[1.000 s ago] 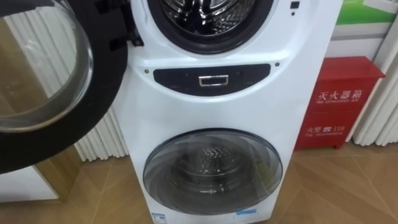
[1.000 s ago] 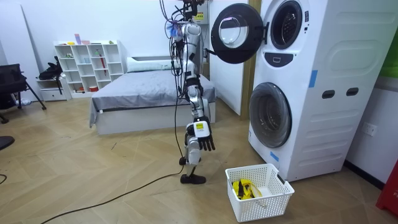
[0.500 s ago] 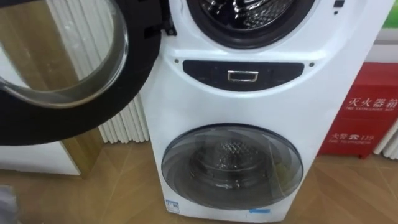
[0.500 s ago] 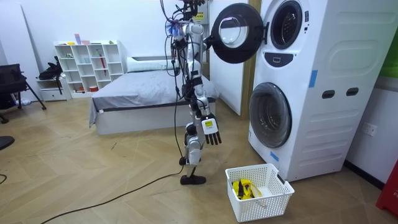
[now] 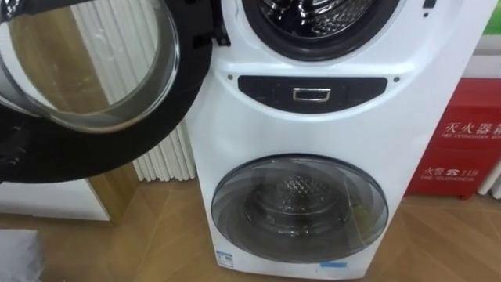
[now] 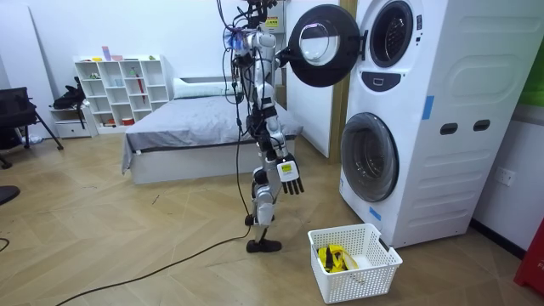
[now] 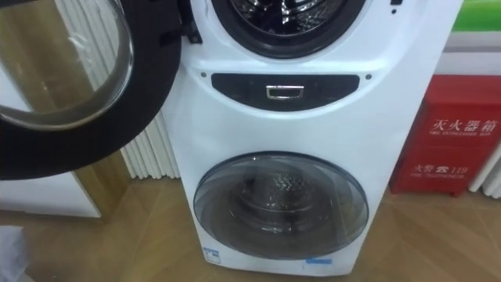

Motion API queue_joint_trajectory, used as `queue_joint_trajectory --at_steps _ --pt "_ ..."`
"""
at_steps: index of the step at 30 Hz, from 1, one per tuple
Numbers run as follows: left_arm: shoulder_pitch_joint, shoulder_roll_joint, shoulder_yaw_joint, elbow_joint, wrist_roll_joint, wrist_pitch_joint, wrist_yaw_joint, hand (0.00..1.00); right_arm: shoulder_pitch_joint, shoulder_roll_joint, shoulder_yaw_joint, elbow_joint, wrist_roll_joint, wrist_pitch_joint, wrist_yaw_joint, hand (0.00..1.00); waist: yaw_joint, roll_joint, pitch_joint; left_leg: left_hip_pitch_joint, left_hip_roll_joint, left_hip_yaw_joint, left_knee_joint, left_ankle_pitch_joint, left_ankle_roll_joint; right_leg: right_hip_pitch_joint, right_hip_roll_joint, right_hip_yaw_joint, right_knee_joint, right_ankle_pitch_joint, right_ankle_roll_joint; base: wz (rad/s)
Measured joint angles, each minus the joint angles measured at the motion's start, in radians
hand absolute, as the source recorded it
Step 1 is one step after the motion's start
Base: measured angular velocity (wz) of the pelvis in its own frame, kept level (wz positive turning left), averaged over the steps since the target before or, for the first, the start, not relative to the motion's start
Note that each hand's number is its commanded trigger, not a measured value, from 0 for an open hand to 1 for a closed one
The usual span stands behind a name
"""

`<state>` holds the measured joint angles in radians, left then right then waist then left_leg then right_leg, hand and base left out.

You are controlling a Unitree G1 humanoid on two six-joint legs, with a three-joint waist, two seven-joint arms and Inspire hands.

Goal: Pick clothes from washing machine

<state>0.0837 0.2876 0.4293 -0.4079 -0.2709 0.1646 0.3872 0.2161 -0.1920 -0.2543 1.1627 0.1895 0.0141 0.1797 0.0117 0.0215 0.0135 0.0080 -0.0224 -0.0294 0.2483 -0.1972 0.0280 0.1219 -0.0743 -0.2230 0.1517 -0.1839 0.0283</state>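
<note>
Low before the body, right robot hand [image 6: 290, 174] is hanging with fingers spread loose, carrying nothing. The left robot hand [image 6: 282, 57] is seemingly reaching up by the rim of the open door [image 5: 86, 86]; cannot tell its grip. Robot is standing facing the washing machine [image 5: 313, 125]. The upper drum [image 5: 317, 19] is lying ahead of and well above the right robot hand; clothes, I judge, are sitting deeper inside. Left arm is looking nearer the opening. A yellow piece [image 6: 331, 255] is lying in the basket [image 6: 374, 265] on the floor

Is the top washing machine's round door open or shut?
Open. The upper door is swung out to the left, leaving the shiny drum uncovered.
</note>
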Motion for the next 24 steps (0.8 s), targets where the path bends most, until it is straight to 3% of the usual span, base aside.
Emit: queue_joint_trajectory --at_steps 6,13,17,24 --pt "0.000 -0.012 0.001 0.000 -0.002 0.000 -0.007 0.00 -0.012 0.000 0.000 -0.005 0.008 0.001 0.008 0.00 0.000 0.010 -0.0053 -0.009 -0.002 -0.007 0.001 0.000 0.000 -0.004 0.000 0.000 0.000 0.000 0.000 0.03" --pt "0.007 -0.082 0.019 0.000 0.001 -0.021 -0.064 0.00 -0.034 0.003 0.039 0.004 0.050 0.001 0.009 0.00 0.003 0.015 -0.0117 0.000 -0.007 -0.006 -0.012 0.006 0.005 0.000 -0.004 -0.001 0.004 0.002 0.003 0.00" --pt "0.027 -0.085 0.019 -0.003 0.005 -0.030 -0.095 0.00 -0.040 0.002 0.050 0.003 0.054 0.003 0.003 0.00 0.004 0.017 -0.0135 0.000 -0.010 -0.006 -0.011 0.008 0.008 0.001 -0.008 -0.001 0.005 0.005 0.008 0.00" --pt "0.071 -0.094 -0.003 -0.017 0.048 -0.064 -0.120 0.00 -0.042 0.004 0.128 0.000 0.078 0.010 -0.027 0.00 0.004 0.003 -0.0177 0.009 -0.013 -0.001 -0.011 0.012 0.012 0.000 -0.014 0.000 0.015 0.004 0.011 0.00"
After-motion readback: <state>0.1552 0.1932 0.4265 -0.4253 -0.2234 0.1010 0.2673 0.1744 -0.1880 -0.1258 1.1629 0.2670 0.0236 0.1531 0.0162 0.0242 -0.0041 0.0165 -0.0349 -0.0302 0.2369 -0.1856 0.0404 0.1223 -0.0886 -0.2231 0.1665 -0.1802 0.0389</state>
